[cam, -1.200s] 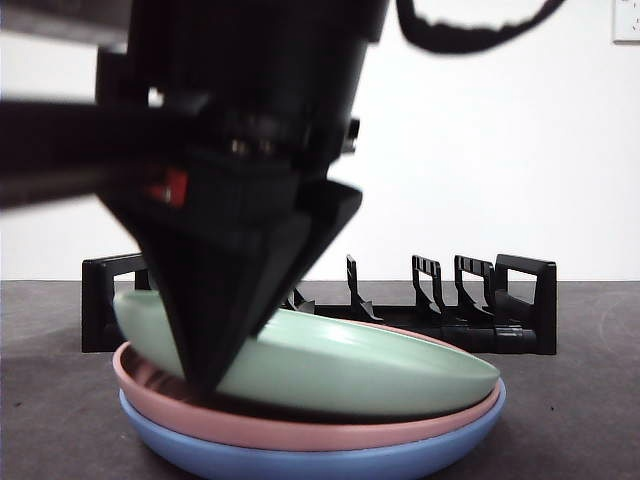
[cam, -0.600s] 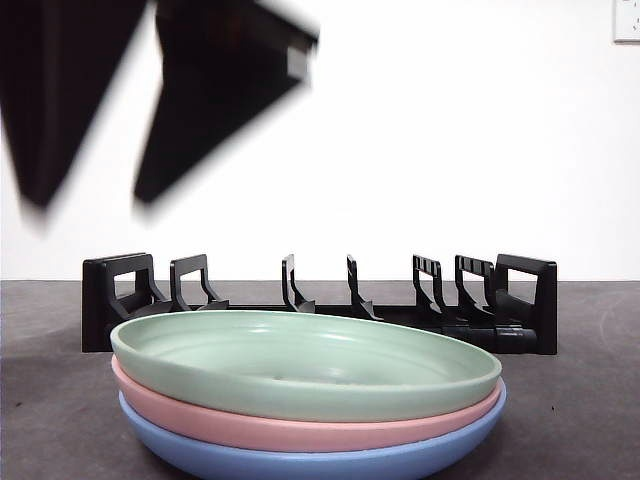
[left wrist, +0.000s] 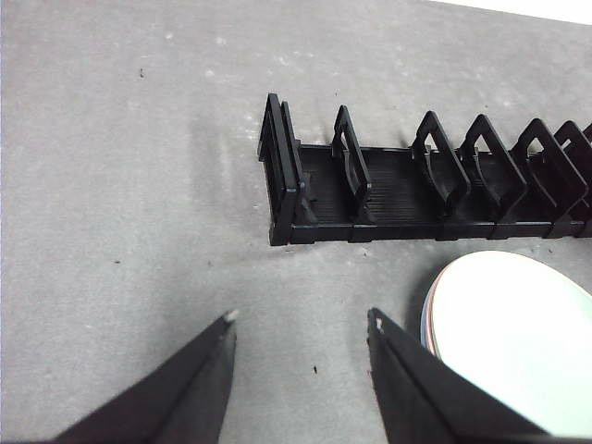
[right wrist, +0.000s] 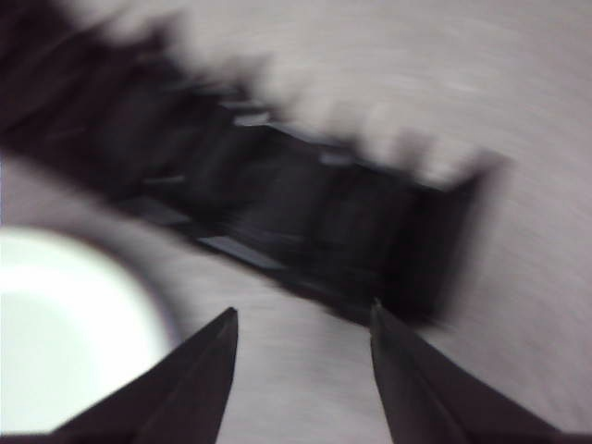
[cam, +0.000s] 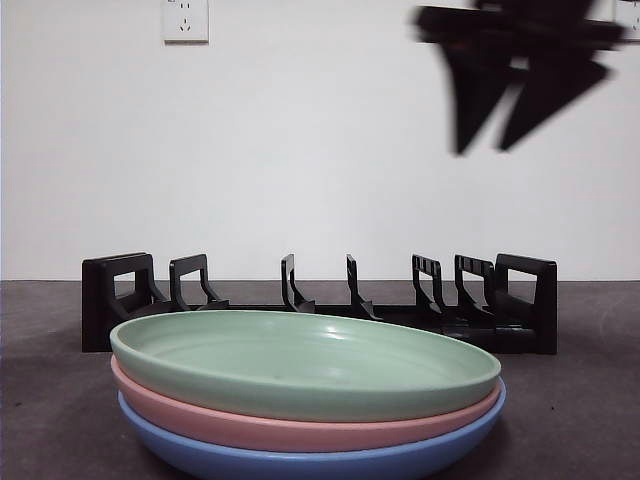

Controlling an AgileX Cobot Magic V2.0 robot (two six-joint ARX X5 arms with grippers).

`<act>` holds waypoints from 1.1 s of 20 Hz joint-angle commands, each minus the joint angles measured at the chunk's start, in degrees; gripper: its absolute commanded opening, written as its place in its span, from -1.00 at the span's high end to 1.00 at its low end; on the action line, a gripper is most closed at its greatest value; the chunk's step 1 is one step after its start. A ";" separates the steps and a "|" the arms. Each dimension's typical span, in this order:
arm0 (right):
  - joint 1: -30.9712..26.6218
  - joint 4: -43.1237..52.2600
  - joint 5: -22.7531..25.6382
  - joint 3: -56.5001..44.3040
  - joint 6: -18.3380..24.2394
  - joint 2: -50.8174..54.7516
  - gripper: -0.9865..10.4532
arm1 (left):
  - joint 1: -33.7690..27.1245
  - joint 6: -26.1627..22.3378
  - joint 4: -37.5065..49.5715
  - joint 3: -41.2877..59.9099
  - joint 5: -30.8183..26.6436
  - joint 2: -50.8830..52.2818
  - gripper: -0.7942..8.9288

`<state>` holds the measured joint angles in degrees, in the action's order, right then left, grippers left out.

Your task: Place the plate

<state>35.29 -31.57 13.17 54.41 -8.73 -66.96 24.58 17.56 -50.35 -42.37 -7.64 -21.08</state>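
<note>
- Both grippers hung empty with jaws apart: right gripper (cam: pixel 522 100) high, blurred; left gripper (left wrist: pixel 301 324) waiting.
- Pale green ceramic plate (cam: pixel 305 362) topped the stack before the black slotted plastic rack (cam: pixel 320 300).
- Judged step: retreat; right gripper moving away from the stack.

No readable text, label, brand, number or sign shows in any of the three views. The glossy green, pink and blue plates (cam: pixel 300 375), the black plastic slotted dish rack (cam: pixel 320 305) and the dark grey desk (left wrist: pixel 120 185) all have plain, unmarked surfaces. The white wall socket (cam: pixel 185 19) high on the white wall bears no lettering that can be made out, and the right wrist view is too blurred to show any print.
</note>
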 commanded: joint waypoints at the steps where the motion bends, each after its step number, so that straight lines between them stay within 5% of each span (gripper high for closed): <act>1: -5.14 0.92 -2.69 -6.19 0.48 6.75 0.43 | 0.13 0.02 0.76 -0.76 -0.33 -0.22 0.37; 6: -8.52 -2.01 -4.63 -12.09 2.89 20.48 0.43 | 0.15 -0.07 2.16 -0.76 -0.31 -0.20 0.38; 7: -8.48 -2.56 -4.85 -12.09 2.86 22.21 0.49 | 0.15 -0.04 1.60 -0.76 -0.28 -0.20 0.39; 8: -8.48 -2.60 -4.85 -12.09 2.86 23.17 0.81 | 0.15 -0.04 0.87 -0.76 -0.20 -0.20 0.59; 10: -8.48 -1.18 -4.33 -12.09 2.64 24.44 0.79 | 0.17 -0.39 1.16 -0.76 -0.15 -0.20 0.82; 20: -8.41 -0.98 -4.15 -12.04 2.34 24.74 0.79 | 0.20 -0.39 2.01 -0.68 -0.15 0.00 0.82; 22: -8.41 -0.96 -4.15 -12.04 2.34 24.76 0.79 | 0.17 -3.85 4.63 1.09 -0.61 1.38 0.82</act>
<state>26.57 -33.12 8.88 41.74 -6.35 -42.02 24.58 15.64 -45.78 -41.21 -7.84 -19.81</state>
